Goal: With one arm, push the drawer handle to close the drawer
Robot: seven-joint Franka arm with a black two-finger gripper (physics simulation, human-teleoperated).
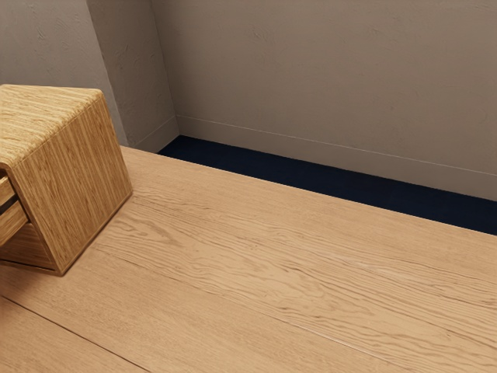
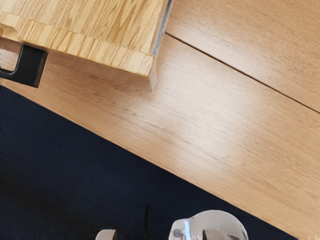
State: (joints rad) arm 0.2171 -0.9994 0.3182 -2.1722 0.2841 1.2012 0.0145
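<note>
Fingers (image 2: 106, 235) stood apart, aimed down over dark floor (image 2: 90, 165) past worktop (image 2: 220, 130) edge, away from handle (image 2: 34, 66). Handle cut off in wrist view; pulled-out drawer (image 1: 12, 224) & cabinet (image 1: 78, 175) cut off, ext. view. Pale rounded obj. (image 2: 227, 224) nr fingers, ID unclear.

Wrist view: the two fingers of your gripper (image 2: 160, 235) show at the tips, cut off by the picture's edge. They stand well apart, a wide gap between them, so your gripper reads as open. The tips are roughly level with each other, pale outside, dark on the facing inner sides. Your hand points downward; its exact tilt you cannot tell.
</note>
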